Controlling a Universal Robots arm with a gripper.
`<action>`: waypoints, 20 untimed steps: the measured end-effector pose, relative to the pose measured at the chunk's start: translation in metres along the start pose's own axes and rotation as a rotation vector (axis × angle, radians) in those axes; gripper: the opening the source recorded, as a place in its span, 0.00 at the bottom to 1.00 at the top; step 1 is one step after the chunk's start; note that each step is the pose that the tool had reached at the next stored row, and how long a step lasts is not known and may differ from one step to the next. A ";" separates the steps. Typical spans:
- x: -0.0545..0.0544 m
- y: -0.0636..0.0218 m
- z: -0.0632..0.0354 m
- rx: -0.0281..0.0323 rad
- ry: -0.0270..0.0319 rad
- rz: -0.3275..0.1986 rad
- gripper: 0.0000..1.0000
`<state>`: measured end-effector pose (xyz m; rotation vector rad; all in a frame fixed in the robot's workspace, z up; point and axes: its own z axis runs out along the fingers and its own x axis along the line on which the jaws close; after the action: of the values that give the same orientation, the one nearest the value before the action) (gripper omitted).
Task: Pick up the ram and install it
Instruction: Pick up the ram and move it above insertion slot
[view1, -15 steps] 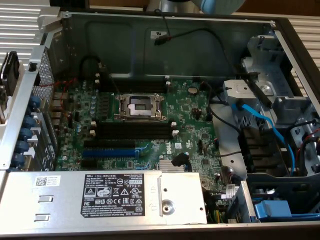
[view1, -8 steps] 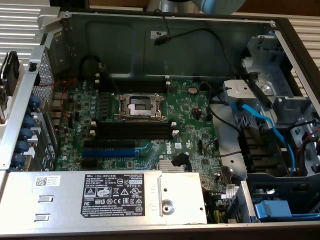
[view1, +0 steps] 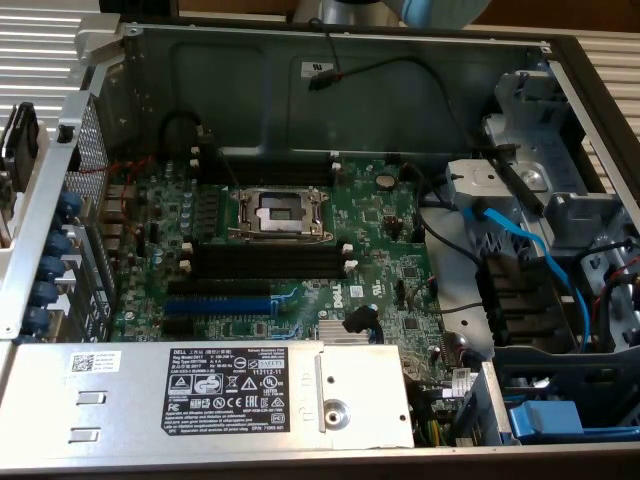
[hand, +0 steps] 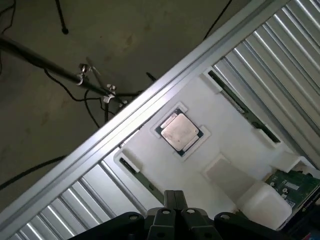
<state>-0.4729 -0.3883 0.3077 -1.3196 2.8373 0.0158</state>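
Item: ram (hand: 244, 107) — a long, thin, dark-green stick standing on edge in a groove along one side of the white tray (hand: 225, 150).
Neighbour: processor chip (hand: 178, 131), seated in the tray's middle recess.
Handling, as judged: light and stiff, but brittle at its chips and contacts. It is best pinched across the two flat faces near mid-length, on the edge that stands clear of the groove.
Gripper (hand: 175, 200) — fingers pressed together, empty, hovering above the tray and apart from the ram.
Destination: black slots (view1: 270, 262) on the motherboard (view1: 385, 225); they appear vacant.
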 end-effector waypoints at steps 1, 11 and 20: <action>0.000 0.0000 0.0002 -0.0003 0.0001 -0.017 0.10; 0.000 0.0000 0.0021 -0.0031 0.0008 -0.198 0.10; 0.006 -0.0026 0.0023 -0.0019 -0.0006 -0.302 0.10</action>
<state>-0.4746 -0.3942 0.3053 -1.7304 2.6058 0.0158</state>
